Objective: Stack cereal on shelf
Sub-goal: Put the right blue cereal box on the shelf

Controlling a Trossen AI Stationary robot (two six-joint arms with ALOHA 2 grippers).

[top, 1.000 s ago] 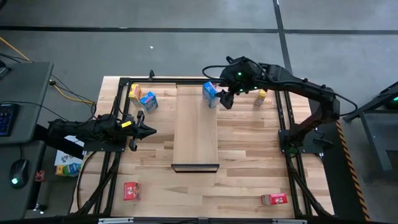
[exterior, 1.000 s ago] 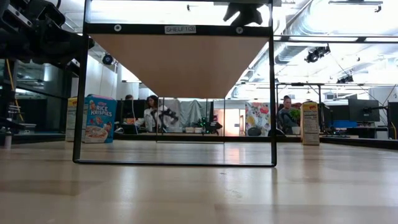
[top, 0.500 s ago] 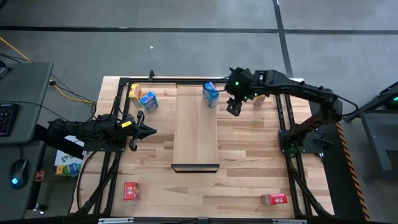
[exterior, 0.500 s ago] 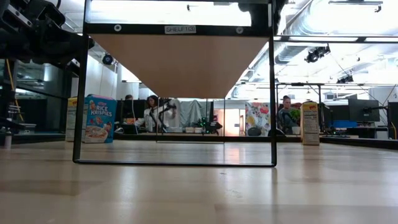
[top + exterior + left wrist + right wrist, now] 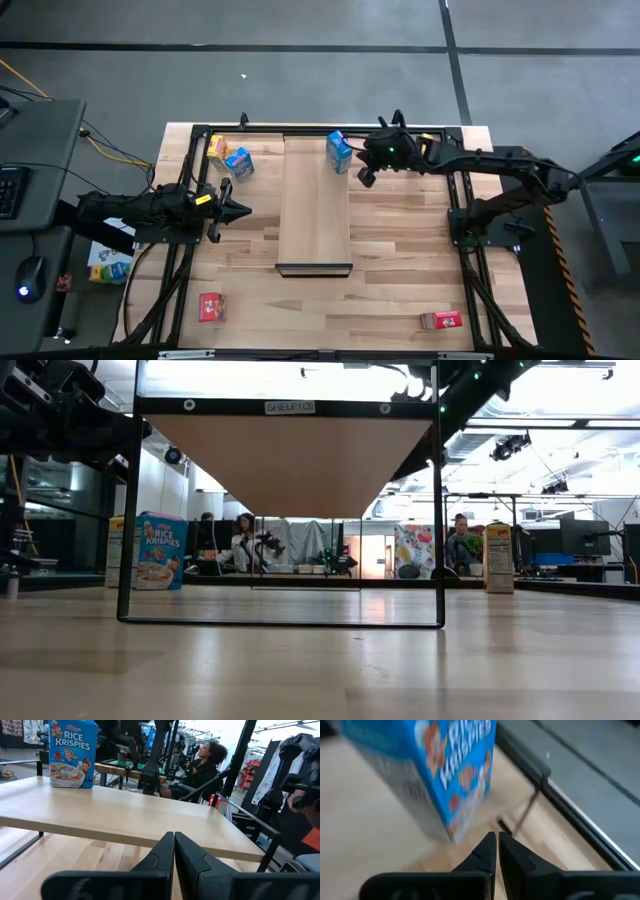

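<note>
The shelf [image 5: 315, 215] is a pale plank held above the table on a black frame. A blue cereal box [image 5: 338, 152] stands upright on its bottom at the shelf's far end; it also shows in the left wrist view [image 5: 73, 752] and the right wrist view [image 5: 440, 775]. My right gripper [image 5: 366, 177] is shut and empty, just right of that box, with its tips [image 5: 497, 842] near the box's lower corner; I cannot tell whether they touch. My left gripper [image 5: 243, 210] is shut and empty, left of the shelf's middle.
A yellow box [image 5: 216, 148] and a blue box [image 5: 239, 163] stand on the table at the far left. Another yellow box [image 5: 497, 558] stands at the far right. Red boxes lie at the near left [image 5: 210, 306] and the near right [image 5: 440, 320]. The frame's black posts [image 5: 437, 510] stand around the shelf.
My right gripper has come down beside the blue box, and its arm has stretched out lower. The blue box stays upright at the shelf's far end.
</note>
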